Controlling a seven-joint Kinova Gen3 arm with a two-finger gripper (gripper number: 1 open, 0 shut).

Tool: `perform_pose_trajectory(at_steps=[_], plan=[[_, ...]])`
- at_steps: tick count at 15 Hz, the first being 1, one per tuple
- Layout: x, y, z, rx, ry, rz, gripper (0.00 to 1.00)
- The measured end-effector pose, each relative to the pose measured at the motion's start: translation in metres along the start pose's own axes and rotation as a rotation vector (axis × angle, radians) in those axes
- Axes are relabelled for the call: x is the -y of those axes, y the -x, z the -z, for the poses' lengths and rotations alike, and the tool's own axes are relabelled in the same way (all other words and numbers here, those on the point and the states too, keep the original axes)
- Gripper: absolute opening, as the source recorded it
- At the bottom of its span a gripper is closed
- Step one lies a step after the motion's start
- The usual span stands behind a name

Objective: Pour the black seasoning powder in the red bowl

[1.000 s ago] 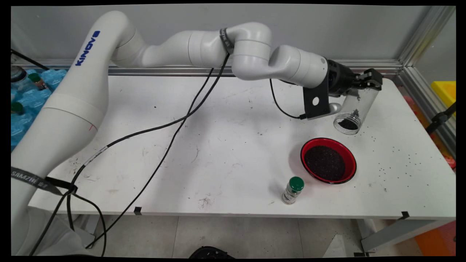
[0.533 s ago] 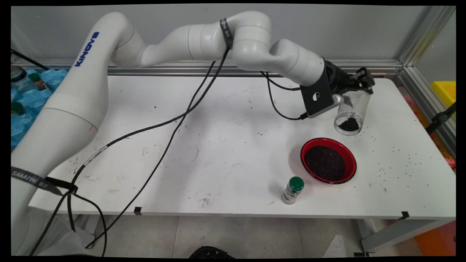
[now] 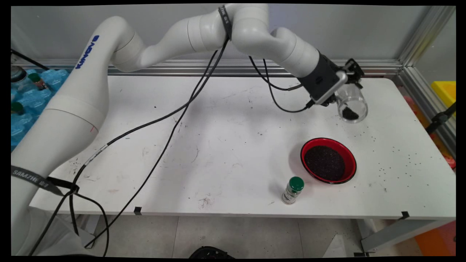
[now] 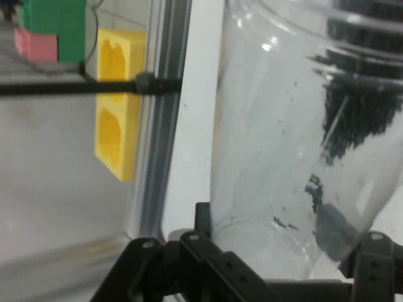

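Observation:
My gripper (image 3: 350,83) is shut on a clear plastic jar (image 3: 351,103), held in the air over the table's far right part. The jar is tilted, mouth pointing down and to the right, with a small heap of black grains (image 3: 350,114) near its mouth. In the hand view the clear jar (image 4: 283,157) fills the right side, black grains (image 4: 352,113) lying toward its threaded mouth. Below and nearer stands a red bowl (image 3: 328,160) full of the same black grains. A small green-capped bottle (image 3: 292,190) stands upright just left of the bowl, near the front edge.
Black grains lie scattered on the white table (image 3: 182,145) at the right. Black cables (image 3: 171,131) hang from the arm across the middle. An aluminium frame (image 3: 418,80) bounds the right and back edges. A yellow block (image 4: 116,104) lies beyond the frame.
The wrist has rolled, carrying the jar slightly to the side. The jar's mouth has swung from facing down toward the bowl to facing more rightward; the grains stay inside.

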Motion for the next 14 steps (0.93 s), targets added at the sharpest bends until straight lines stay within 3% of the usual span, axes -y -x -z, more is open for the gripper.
perform_pose_trajectory(at_steps=[7, 14], plan=[[0.002, 0.032, 0.0, -0.024, 0.059, 0.38, 0.0], [0.003, 0.06, -0.013, -0.035, 0.068, 0.714, 0.0]])
